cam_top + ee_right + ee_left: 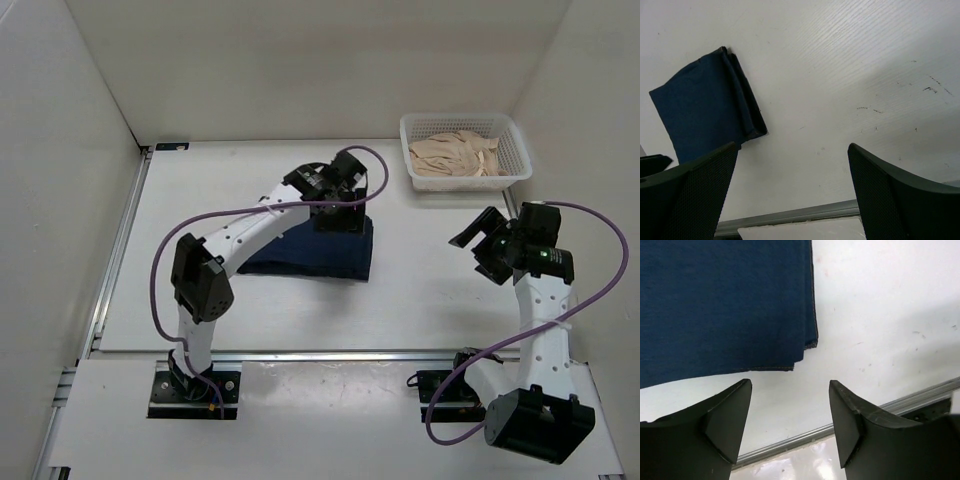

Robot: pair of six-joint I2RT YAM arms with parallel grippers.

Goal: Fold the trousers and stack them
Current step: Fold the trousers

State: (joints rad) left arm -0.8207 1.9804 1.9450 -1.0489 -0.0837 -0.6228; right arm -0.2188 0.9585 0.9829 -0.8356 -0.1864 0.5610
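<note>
trousers folded flat | l claw spread over them | r claw spread, apart

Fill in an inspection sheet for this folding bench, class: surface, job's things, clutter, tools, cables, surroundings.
Surface: white table, faint scuff marks.
Job's things: dark navy-blue denim trousers, folded into a flat rectangle on the table.
Clutter: white plastic mesh basket at the far right, holding beige cloth.
Tools: left tool open, empty, above the trousers' edge; right tool open, empty, off to the right.
Cables: purple cables, one looped along each arm.
Surroundings: white walls; metal rail along the left edge.
</note>
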